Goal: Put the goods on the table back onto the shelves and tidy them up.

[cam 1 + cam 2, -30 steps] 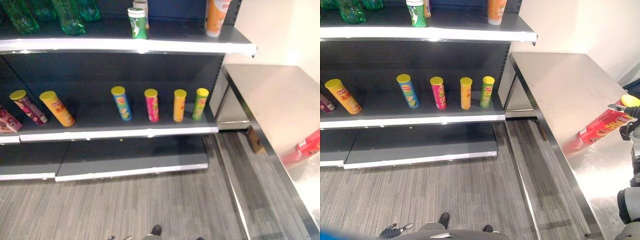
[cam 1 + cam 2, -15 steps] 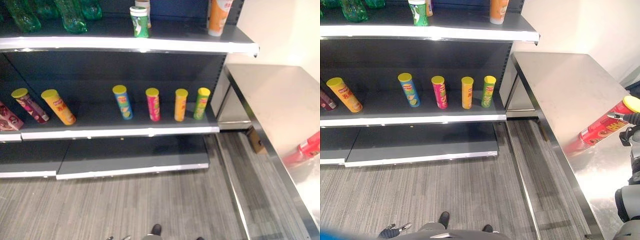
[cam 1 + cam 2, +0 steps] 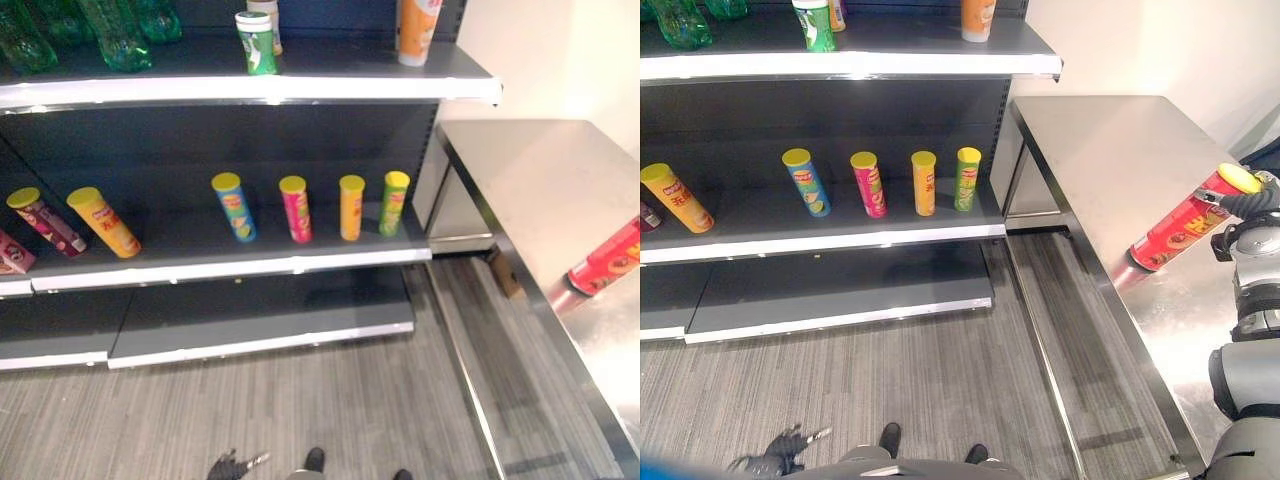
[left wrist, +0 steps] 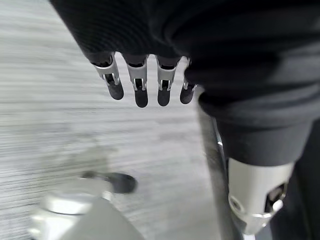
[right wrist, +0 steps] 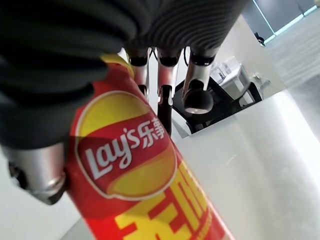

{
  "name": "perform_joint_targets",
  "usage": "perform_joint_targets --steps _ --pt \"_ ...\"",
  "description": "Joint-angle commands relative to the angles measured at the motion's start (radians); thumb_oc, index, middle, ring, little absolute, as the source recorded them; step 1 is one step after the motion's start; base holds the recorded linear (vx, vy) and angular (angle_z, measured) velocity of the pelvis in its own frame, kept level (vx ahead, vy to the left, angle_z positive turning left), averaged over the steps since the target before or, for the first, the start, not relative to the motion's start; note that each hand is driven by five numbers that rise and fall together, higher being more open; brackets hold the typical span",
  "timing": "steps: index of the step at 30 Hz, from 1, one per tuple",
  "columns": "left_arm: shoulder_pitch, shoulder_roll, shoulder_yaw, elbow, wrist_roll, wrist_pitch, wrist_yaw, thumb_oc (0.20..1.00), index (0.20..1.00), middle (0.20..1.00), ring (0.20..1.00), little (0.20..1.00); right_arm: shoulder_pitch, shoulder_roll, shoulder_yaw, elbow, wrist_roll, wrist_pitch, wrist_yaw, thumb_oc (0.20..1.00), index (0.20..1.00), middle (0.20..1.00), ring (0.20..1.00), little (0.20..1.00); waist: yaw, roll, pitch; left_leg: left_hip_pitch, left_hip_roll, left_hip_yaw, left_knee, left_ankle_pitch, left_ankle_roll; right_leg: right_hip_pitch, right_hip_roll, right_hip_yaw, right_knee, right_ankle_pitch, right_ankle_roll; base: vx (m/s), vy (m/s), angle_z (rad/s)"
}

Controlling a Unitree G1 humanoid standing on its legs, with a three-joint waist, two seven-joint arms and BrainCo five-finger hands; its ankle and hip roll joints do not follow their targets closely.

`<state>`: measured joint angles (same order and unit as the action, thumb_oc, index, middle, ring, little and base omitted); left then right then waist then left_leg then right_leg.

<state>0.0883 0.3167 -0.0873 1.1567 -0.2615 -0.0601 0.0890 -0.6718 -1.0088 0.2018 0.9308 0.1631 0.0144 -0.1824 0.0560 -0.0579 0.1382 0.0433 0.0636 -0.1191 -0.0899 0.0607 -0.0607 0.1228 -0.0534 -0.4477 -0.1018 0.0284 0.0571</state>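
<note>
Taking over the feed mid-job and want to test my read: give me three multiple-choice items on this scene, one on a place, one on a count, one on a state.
1. Where is the red chip can?
A. on the middle shelf
B. tilted over the steel table, in the right hand
C. lying on the floor

2. How many cans stand in the evenly spaced row at the right end of the middle shelf?
A. two
B. four
C. six

3. What is the left hand doing?
A. hanging open, holding nothing
B. gripping a bottle
C. pressing on the table

Key: 1 B, the right hand clasps its yellow-lidded top above the steel table; 2 B, blue, pink, orange and green; 3 A, its fingers hang straight over bare floor.
</note>
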Motion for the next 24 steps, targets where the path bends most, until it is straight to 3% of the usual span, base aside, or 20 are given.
perform_joint_targets --steps 1,5,9,11,14,16,19,22,23,24 --pt "-0.060 0.044 0.021 0.017 -0.027 -0.012 0.007 1.000 1.000 1.000 1.000 1.000 0.030 0.006 -0.028 -0.207 0.015 -0.086 -0.068 0.200 0.200 0.200 0.200 0.200 0.010 -0.052 0.012 0.077 0.027 0.062 0.003 -0.108 -0.043 0.058 0.011 0.105 0.015 -0.163 0.005 -0.03 -0.103 -0.19" --pt "-0.078 0.033 0.081 0.003 -0.035 -0.018 0.019 1.000 1.000 1.000 1.000 1.000 0.310 0.053 -0.267 -0.640 -0.006 -0.168 -0.089 0.200 0.200 0.200 0.200 0.200 0.002 -0.045 0.025 0.062 0.048 0.043 0.003 -0.081 -0.059 0.048 0.030 0.100 0.015 -0.175 -0.009 -0.07 -0.114 -0.13" --pt "-0.097 0.007 0.097 -0.012 -0.035 -0.028 0.032 1.000 1.000 1.000 1.000 1.000 0.446 0.100 -0.383 -0.848 -0.042 -0.209 -0.087 0.200 0.200 0.200 0.200 0.200 -0.006 -0.037 0.045 -0.007 0.047 0.010 0.003 -0.052 -0.071 0.026 0.026 0.053 0.015 -0.181 -0.013 -0.10 -0.020 0.16" --pt "-0.091 -0.011 0.104 -0.027 -0.044 -0.032 0.031 1.000 1.000 1.000 1.000 1.000 0.495 0.111 -0.428 -0.911 -0.059 -0.221 -0.092 0.200 0.200 0.200 0.200 0.200 -0.006 -0.028 0.060 -0.033 0.063 0.053 0.009 -0.043 -0.075 0.023 0.016 0.017 0.015 -0.183 -0.016 -0.07 0.077 0.73" --pt "-0.064 -0.027 0.123 -0.032 -0.051 -0.038 0.030 1.000 1.000 1.000 1.000 1.000 0.530 0.130 -0.443 -0.967 -0.085 -0.221 -0.084 0.200 0.200 0.200 0.200 0.200 -0.005 -0.015 0.071 -0.033 0.114 0.114 0.030 -0.045 -0.088 0.033 0.003 0.003 0.015 -0.182 -0.009 -0.01 0.179 0.72" --pt "-0.051 -0.032 0.136 -0.042 -0.058 -0.046 0.039 1.000 1.000 1.000 1.000 1.000 0.566 0.126 -0.458 -1.002 -0.113 -0.211 -0.078 0.200 0.200 0.200 0.200 0.200 -0.015 -0.010 0.072 -0.027 0.188 0.176 0.024 -0.020 -0.091 0.035 -0.028 -0.011 0.015 -0.178 0.003 0.00 0.331 0.44" --pt "-0.054 -0.031 0.137 -0.051 -0.056 -0.051 0.049 1.000 1.000 1.000 1.000 1.000 0.590 0.131 -0.459 -1.022 -0.131 -0.200 -0.069 0.200 0.200 0.200 0.200 0.200 -0.022 0.000 0.063 -0.035 0.227 0.166 0.034 0.009 -0.106 0.030 -0.055 -0.010 0.015 -0.170 0.017 0.04 0.498 0.42" --pt "-0.079 -0.030 0.124 -0.041 -0.034 -0.045 0.050 1.000 1.000 1.000 1.000 1.000 0.614 0.161 -0.464 -1.049 -0.128 -0.193 -0.058 0.200 0.200 0.200 0.200 0.200 -0.034 0.009 0.045 -0.049 0.199 0.103 0.086 -0.071 -0.100 0.040 -0.101 -0.003 0.015 -0.139 0.048 0.11 0.638 0.07" --pt "-0.106 -0.022 0.107 -0.037 -0.013 -0.042 0.048 1.000 1.000 1.000 1.000 1.000 0.625 0.180 -0.480 -1.052 -0.138 -0.184 -0.061 0.200 0.200 0.200 0.200 0.200 -0.038 0.002 0.043 -0.071 0.147 0.106 0.123 -0.124 -0.069 0.032 -0.164 -0.015 0.015 -0.088 0.070 0.08 0.682 -0.13" --pt "-0.106 -0.022 0.106 -0.036 -0.013 -0.042 0.048 1.000 1.000 1.000 1.000 1.000 0.626 0.181 -0.481 -1.053 -0.138 -0.183 -0.061 0.200 0.200 0.200 0.200 0.200 -0.037 0.000 0.042 -0.074 0.144 0.106 0.129 -0.127 -0.067 0.031 -0.167 -0.015 0.015 -0.087 0.072 0.04 0.718 0.23"
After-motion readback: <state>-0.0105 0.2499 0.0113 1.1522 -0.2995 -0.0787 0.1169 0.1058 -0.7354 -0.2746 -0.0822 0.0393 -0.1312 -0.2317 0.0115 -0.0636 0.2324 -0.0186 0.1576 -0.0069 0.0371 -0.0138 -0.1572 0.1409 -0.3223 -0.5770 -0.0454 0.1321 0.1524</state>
